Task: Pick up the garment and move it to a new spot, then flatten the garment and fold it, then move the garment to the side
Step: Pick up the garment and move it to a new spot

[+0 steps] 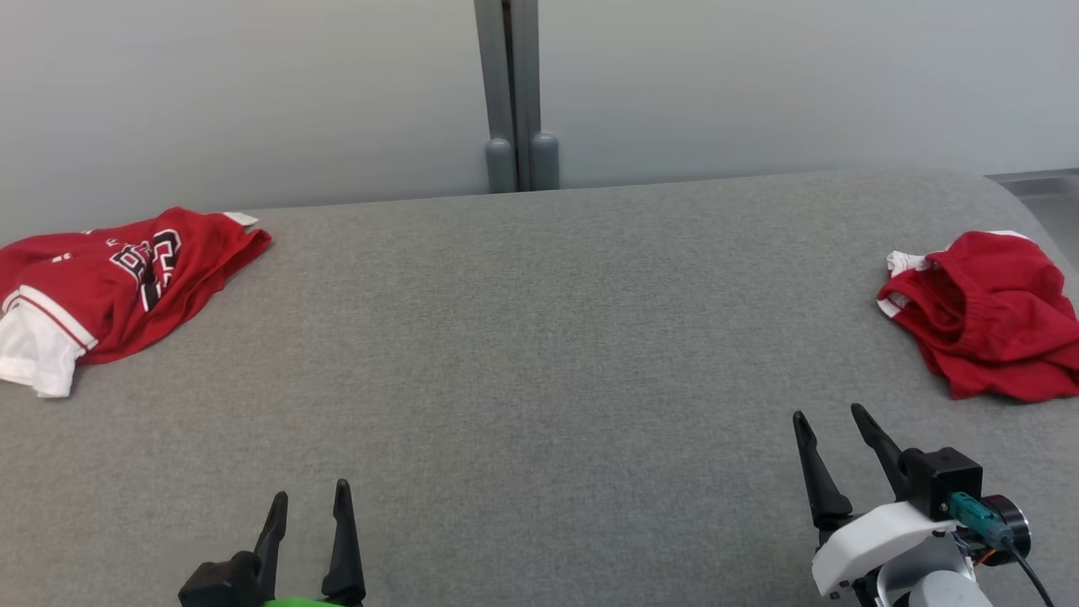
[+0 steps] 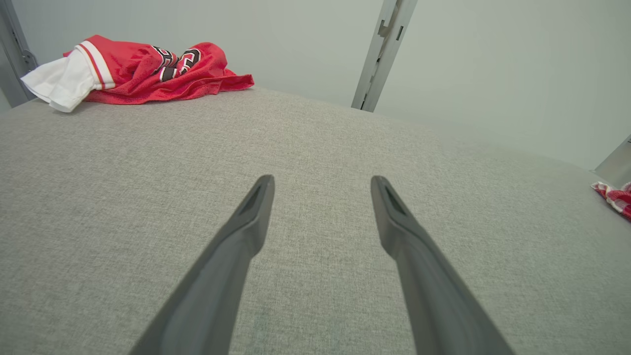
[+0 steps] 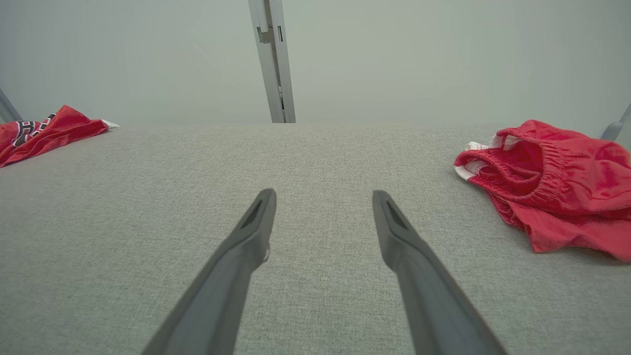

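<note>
Well, both grippers hover over the near part of the grey woven-fabric table top (image 1: pixel 539 354) with nothing in them: the left gripper (image 1: pixel 311 491) and the right gripper (image 1: pixel 828 411) each have their two long dark fingers spread wide, released. The garment to handle is, by my reading, the crumpled red cloth shorts with white trim (image 1: pixel 986 312), bunched in a heap by the table's right edge, near the right gripper and a little beyond it. The red mesh jersey with a white sleeve and black-and-white lettering (image 1: pixel 118 278) lies at the far left and looks crumpled, not folded. To start well, the right gripper should reach forward and to its right, come down on a raised ridge such as the gathered waistband facing the table's middle, and close on few layers, not the whole bundle, so the cloth hangs open when lifted. The shorts sit close to the rounded right edge, so the pull should go inward, or a leg may slide off. The middle of the table between the two garments is bare, ample room for flattening and folding; the grey upright post (image 1: pixel 514 93) stands behind the far edge, away from the arms.
</note>
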`<state>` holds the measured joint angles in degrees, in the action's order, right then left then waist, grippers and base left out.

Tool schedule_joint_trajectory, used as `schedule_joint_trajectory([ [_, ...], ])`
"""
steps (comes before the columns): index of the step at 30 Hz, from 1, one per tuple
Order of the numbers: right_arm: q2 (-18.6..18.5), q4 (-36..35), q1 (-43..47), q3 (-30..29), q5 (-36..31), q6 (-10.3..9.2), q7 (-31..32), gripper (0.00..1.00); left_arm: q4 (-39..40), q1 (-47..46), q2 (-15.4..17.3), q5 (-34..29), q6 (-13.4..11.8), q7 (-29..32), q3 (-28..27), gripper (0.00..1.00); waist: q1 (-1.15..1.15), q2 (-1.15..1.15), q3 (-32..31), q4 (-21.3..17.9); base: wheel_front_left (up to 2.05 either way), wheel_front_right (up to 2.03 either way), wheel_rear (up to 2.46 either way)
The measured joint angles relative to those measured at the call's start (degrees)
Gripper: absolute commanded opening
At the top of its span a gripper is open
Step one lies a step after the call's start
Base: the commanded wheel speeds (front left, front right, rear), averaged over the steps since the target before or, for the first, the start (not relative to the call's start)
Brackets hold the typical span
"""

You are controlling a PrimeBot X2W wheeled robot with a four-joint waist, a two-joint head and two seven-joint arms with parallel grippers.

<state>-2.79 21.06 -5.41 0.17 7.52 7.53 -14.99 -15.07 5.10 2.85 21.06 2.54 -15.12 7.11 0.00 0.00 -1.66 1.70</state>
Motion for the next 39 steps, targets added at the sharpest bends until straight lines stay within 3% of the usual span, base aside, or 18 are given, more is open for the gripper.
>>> schedule_joint_trajectory([
  [9,0.0,-0.4,1.0,-0.5,-0.5,0.0,0.0,1.0,0.0,-0.9,-0.1,-1.2,0.5,0.0,-0.6,1.0,0.0,0.0,-0.2,7.0,0.0,0.0,0.0],
  [24,0.1,-0.3,0.8,6.3,2.1,0.0,0.0,1.0,0.7,-0.1,0.1,-4.0,1.7,0.0,-3.8,1.0,0.0,0.0,-1.3,23.1,0.0,0.0,0.0],
  [30,0.1,0.1,0.0,7.9,2.1,0.0,0.0,1.0,1.9,0.3,0.1,-4.2,1.7,0.0,-4.8,1.0,0.0,0.0,-1.2,26.1,0.0,0.0,0.0],
  [39,0.0,-0.5,0.1,7.0,2.0,0.0,0.0,1.0,1.8,0.5,0.1,-4.6,2.0,0.0,-4.3,1.0,0.0,0.0,-1.1,26.4,0.0,0.0,0.0],
])
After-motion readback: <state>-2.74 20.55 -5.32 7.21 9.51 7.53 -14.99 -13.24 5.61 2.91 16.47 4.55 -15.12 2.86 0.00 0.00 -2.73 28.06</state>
